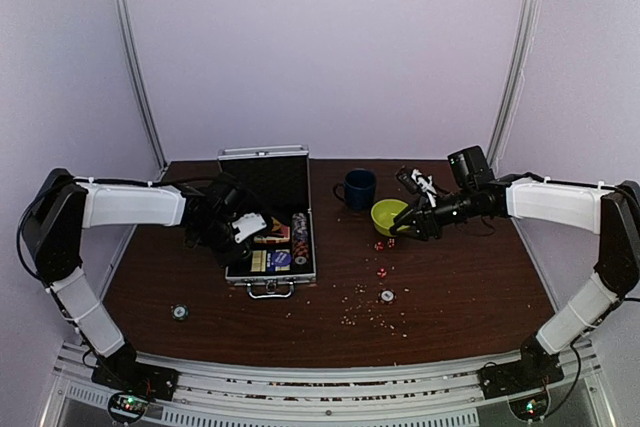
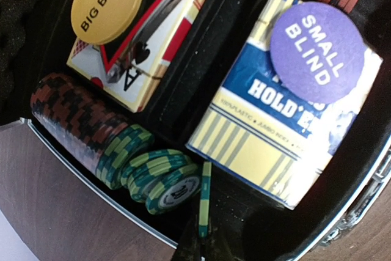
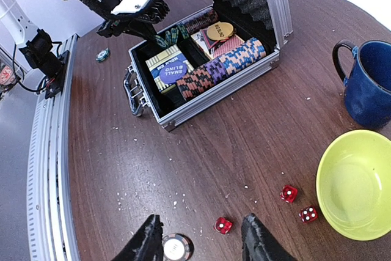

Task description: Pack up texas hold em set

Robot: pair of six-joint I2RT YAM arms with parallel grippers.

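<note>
Chip (image 3: 175,247) on table (image 3: 244,139), 7 o'clock under right gripper (image 3: 201,219), jaws parted, empty; die (image 3: 223,225) 12 o'clock of chip. Left gripper (image 1: 238,247) closed over case (image 1: 265,177).

Soft overhead light leaves faint shadows on the table (image 1: 450,287), the top view is grainy, and glare whitens one edge of the blue card box (image 2: 269,132).
</note>
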